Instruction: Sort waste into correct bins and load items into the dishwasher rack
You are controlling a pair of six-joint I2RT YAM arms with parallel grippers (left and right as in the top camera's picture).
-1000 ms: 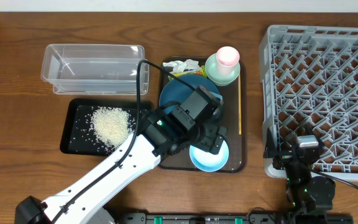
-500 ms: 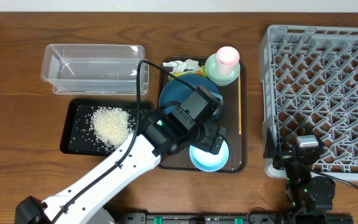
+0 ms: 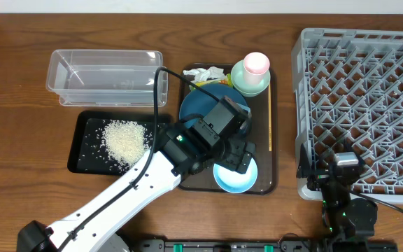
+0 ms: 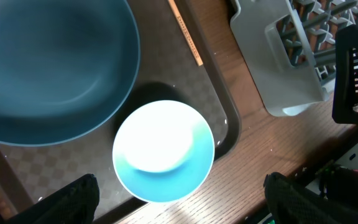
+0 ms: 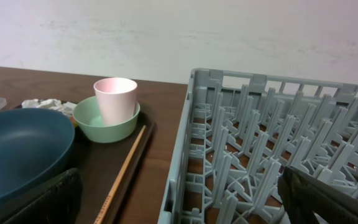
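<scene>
Hovers left tool, fingers spread wide, empty, over small bowl standing mouth-up, round, on tray beside big bowl. Holds right tool likewise spread, empty, at rack corner.

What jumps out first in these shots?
The left hand hovers open over the small light-blue bowl at the front edge of the brown tray. A heap of white rice sits in the black tray on the left, and the big grey rack on the right holds no dishes.
</scene>
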